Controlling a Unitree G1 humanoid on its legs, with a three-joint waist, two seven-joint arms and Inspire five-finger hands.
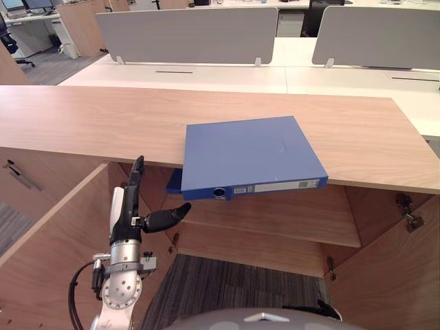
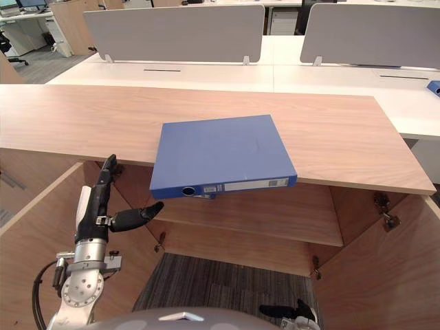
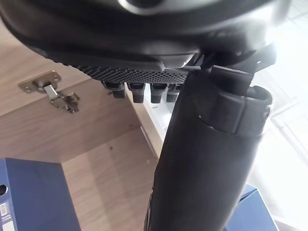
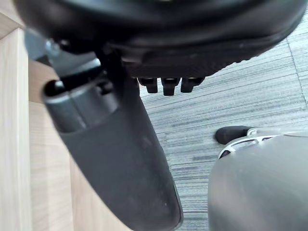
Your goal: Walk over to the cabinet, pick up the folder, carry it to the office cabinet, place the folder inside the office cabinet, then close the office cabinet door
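Folder x1 overhangs cabinet top; L robot hand spread.

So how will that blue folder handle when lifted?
The blue folder looks like a rigid board binder, so it should stay flat rather than flop. Its front edge overhangs the cabinet top, so a downward push there may tip it. Its smooth cover could slip in the left hand.
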